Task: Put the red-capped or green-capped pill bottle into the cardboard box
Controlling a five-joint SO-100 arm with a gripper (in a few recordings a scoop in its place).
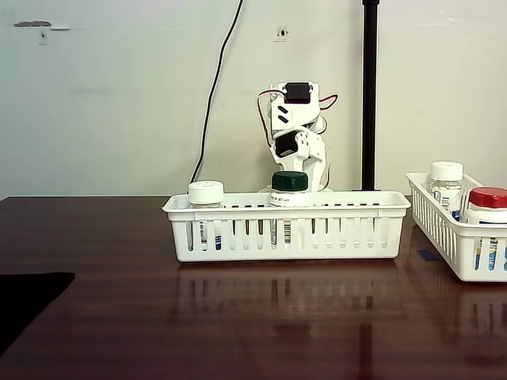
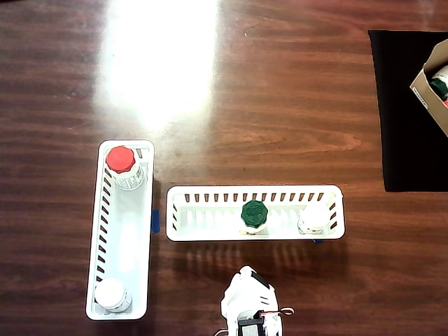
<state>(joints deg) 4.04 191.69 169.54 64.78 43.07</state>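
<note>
A green-capped pill bottle point(image 1: 290, 183) point(image 2: 254, 212) stands near the middle of the long white basket point(image 1: 238, 207) point(image 2: 210, 231). The red-capped pill bottle point(image 1: 489, 199) point(image 2: 120, 159) stands at one end of a second white basket point(image 1: 444, 229) point(image 2: 119, 238). The cardboard box point(image 2: 428, 85) is cut by the right edge of the overhead view, with something dark green and white inside. My white arm is folded up behind the long basket. Its gripper point(image 1: 305, 162) point(image 2: 242, 280) points down just behind the green-capped bottle, apart from it. The fingertips are hidden.
Each basket also holds a white-capped bottle point(image 1: 206, 192) point(image 2: 315, 216) point(image 1: 447, 171) point(image 2: 112, 295). The box rests on a black mat point(image 2: 402, 119) point(image 1: 24, 297). A black pole point(image 1: 369, 95) stands behind the table. Bare dark wood spreads between the baskets and the mat.
</note>
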